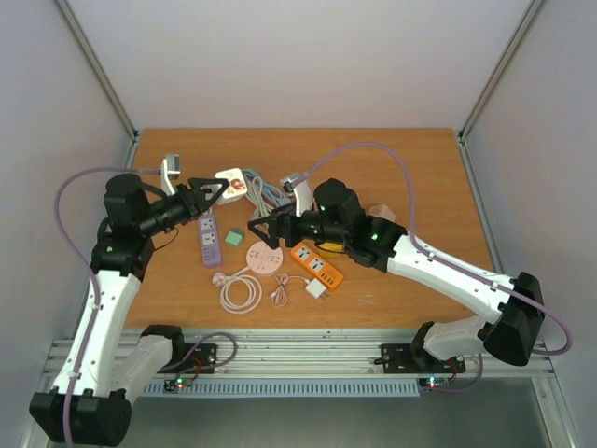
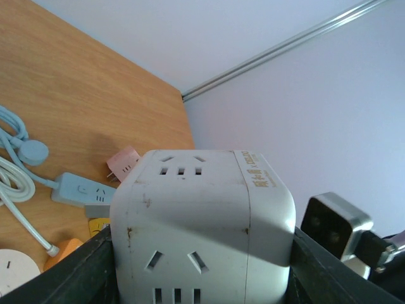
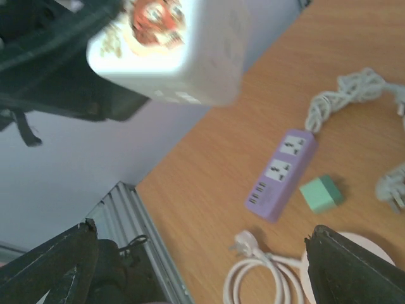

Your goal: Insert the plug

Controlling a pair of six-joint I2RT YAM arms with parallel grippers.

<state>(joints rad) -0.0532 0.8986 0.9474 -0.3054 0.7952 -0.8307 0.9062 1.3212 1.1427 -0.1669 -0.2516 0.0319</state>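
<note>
My left gripper [image 1: 220, 189] is clamped on the cube [image 1: 233, 179], a white socket block, and holds it up off the table [image 1: 410, 177] at far left of centre. In the left wrist view the cube [image 2: 202, 209] fills the gap, with a dark finger [image 2: 82, 272] pressed to each side. Its top and front faces show socket holes.

My right gripper [image 1: 261, 231] hangs near centre, just near and right of the cube, with its jaws wide apart and nothing between them. From the right wrist I see the two fingers [image 3: 50, 266] spread at the bottom corners. The cube [image 3: 168, 47] is blurred at the top, with the left gripper [image 3: 57, 69] dark behind it.

The plug [image 1: 219, 278] lies flat on the table, white, at the end of a coiled cord [image 1: 241, 293], near the front edge. It sits just near the purple strip [image 1: 209, 238]. The right wrist shows the plug [image 3: 243, 240] below the strip [image 3: 281, 174], with a green adapter [image 3: 321, 193] just right of the strip.

Right of the plug is a round socket [image 1: 264, 259], then an orange strip [image 1: 317, 264]. A small white charger [image 1: 317, 289] sits near that strip. A pink adapter [image 2: 123, 161] and a pale blue strip [image 2: 79, 190] lie beyond the cube in the left wrist view. I cannot tell which socket on the cube faces the plug.
</note>
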